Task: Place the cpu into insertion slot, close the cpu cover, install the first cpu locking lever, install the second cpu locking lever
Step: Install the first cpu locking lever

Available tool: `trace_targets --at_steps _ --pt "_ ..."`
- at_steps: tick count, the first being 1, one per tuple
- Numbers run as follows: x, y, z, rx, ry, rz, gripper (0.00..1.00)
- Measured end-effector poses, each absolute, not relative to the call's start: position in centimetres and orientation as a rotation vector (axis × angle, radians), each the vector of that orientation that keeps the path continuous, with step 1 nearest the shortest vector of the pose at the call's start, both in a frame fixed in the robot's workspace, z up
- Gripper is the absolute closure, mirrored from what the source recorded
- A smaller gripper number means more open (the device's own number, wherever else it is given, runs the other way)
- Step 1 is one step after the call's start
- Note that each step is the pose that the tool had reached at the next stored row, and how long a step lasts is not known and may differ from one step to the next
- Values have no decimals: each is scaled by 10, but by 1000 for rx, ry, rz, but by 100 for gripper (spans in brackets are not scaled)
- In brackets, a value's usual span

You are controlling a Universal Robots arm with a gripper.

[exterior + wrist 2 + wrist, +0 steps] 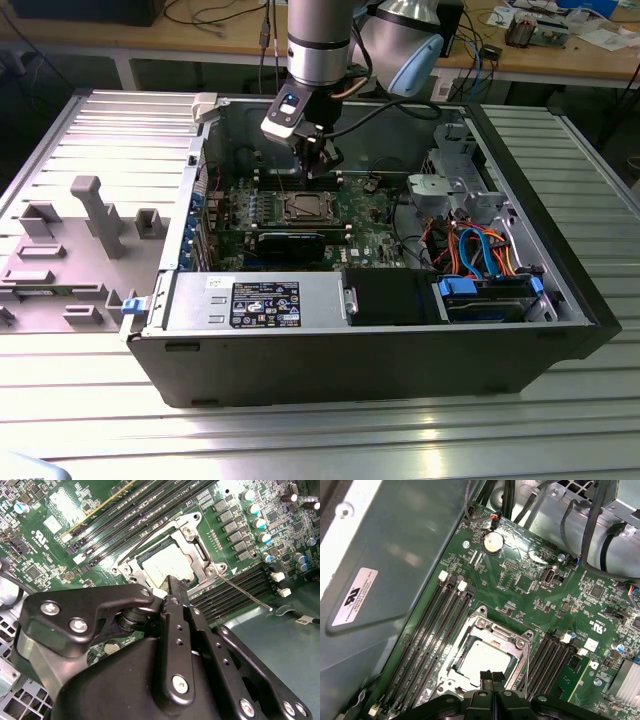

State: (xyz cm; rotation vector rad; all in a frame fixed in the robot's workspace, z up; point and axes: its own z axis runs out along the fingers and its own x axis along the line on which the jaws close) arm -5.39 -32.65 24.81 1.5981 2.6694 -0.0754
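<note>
Claw [490, 674]: fingers clenched together, grasping nothing, poised just above the socket edge. Cpu [482, 661] is seated in its slot. Cpu cover [492, 630] appears folded down over it, though full seating is hard to confirm. Locking lever [245, 592] stands free alongside; judged a thin, stiff, springy wire, best engaged near its tip.

No print legible enough to quote. A black label [265, 304] with white print and symbols is on the grey metal box [195, 295] in the computer case; its characters are probably too small to read. A white sticker [356, 596] with a black mark is on the case wall [420, 545]. White silkscreen marks and a small white tag [591, 644] are on the motherboard [530, 602], all unreadable.
</note>
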Motion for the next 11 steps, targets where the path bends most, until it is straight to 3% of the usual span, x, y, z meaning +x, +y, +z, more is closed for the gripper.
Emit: trace_targets --at_steps 11 --pt "-54 -327 248 1561 2690 -75 89"
